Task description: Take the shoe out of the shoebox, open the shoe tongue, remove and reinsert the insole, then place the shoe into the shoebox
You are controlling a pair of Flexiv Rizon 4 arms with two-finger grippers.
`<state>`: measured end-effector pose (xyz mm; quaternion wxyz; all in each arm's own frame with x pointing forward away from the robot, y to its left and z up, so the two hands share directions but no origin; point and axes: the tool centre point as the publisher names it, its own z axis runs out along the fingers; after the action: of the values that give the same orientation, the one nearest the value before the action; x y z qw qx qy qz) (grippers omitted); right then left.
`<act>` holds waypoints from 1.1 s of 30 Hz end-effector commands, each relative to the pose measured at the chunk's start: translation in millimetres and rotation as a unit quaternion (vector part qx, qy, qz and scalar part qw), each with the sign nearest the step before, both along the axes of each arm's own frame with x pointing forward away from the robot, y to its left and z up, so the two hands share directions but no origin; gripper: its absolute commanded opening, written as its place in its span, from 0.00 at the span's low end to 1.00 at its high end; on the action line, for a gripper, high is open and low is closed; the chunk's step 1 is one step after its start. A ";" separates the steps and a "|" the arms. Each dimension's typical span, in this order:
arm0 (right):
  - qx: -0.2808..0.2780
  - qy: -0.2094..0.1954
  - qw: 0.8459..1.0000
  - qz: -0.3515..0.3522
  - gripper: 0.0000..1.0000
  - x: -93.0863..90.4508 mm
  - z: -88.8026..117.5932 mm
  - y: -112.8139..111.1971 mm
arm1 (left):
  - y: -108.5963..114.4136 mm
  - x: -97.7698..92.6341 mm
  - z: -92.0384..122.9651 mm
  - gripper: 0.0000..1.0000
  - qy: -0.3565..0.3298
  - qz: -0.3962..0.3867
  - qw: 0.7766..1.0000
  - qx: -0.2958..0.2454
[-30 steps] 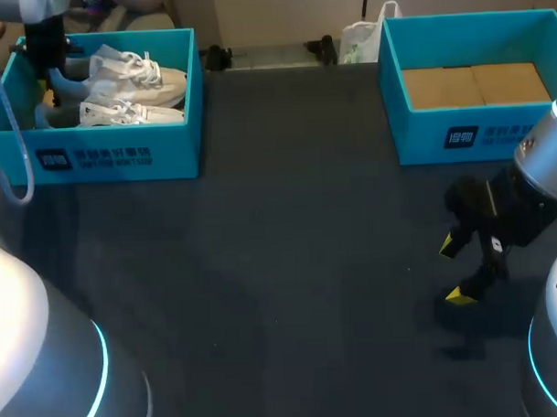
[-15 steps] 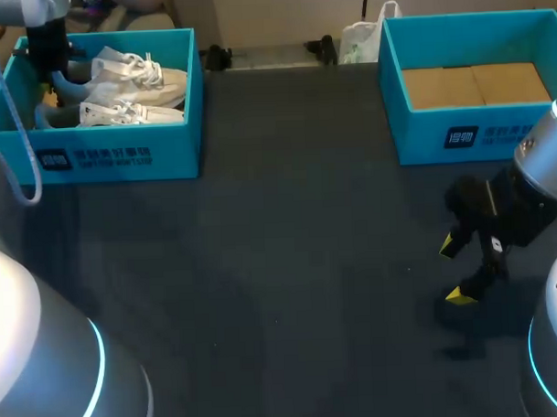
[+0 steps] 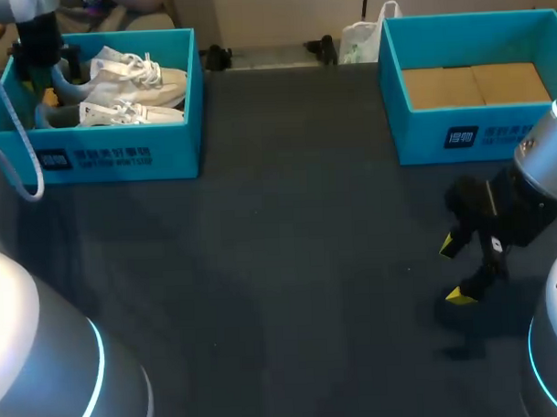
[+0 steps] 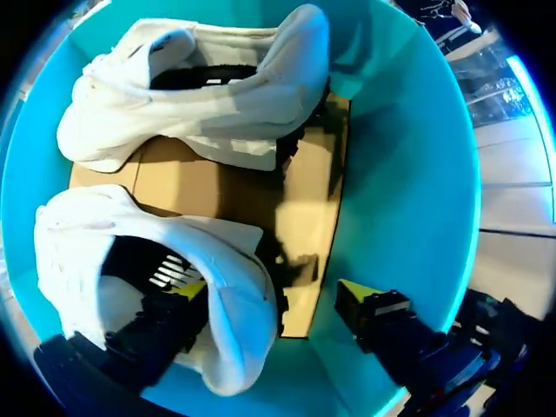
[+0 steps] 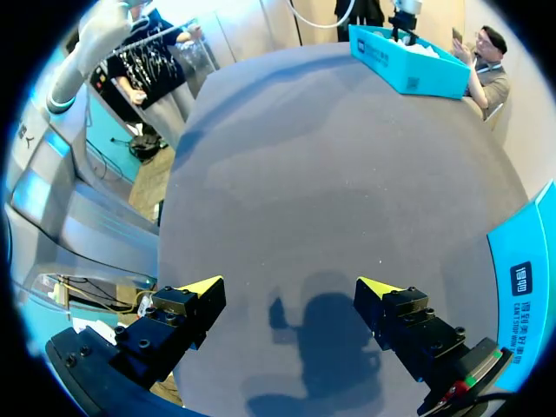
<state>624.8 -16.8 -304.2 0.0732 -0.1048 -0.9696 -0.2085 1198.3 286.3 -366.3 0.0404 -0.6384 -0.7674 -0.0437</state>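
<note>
The shoe (image 4: pixel 233 306), judged light and soft, is found in the shoebox (image 3: pixel 121 157) at the desk's (image 3: pixel 307 253) far left corner, its firmer heel collar, the likeliest hold, straddled ungripped by the spread left end effector (image 4: pixel 271 294), while the right end effector (image 3: pixel 454 271) is held spread and empty.

There are two white shoes (image 3: pixel 137 74) (image 3: pixel 120 112), two teal shoeboxes (image 3: pixel 121 154) (image 3: pixel 422 135) and two arms (image 3: pixel 36 36) (image 3: pixel 542 163).

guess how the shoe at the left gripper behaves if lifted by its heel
Probably light: the shoe looks like a thin white sneaker. Its heel collar, within the open left gripper, looks soft and may buckle. The toe would likely droop.
</note>
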 end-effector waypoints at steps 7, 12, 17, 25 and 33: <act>0.000 -0.001 1.000 -0.001 1.00 -1.6 0.0 -0.3 | -10.4 -37.6 55.2 1.00 -0.014 -0.016 1.000 -0.019; 0.000 -0.001 1.000 -0.001 1.00 -1.6 0.0 -0.3 | -11.2 -70.4 78.1 1.00 -0.024 -0.026 0.999 -0.027; 0.000 -0.001 1.000 -0.001 1.00 -1.6 0.0 -0.3 | -4.6 -102.7 95.4 1.00 -0.021 -0.026 0.998 -0.045; 0.000 -0.001 1.000 -0.001 1.00 -1.6 0.0 -0.3 | 0.5 -111.8 104.8 1.00 -0.010 -0.029 0.998 -0.048; 0.000 -0.001 1.000 -0.001 1.00 -1.6 0.0 -0.3 | -0.8 -116.9 104.6 1.00 -0.018 -0.035 0.998 -0.039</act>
<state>624.9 -16.8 -304.2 0.0732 -0.1048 -0.9696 -0.2084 1099.9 289.9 -263.4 0.0318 -0.6630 -0.7477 0.0165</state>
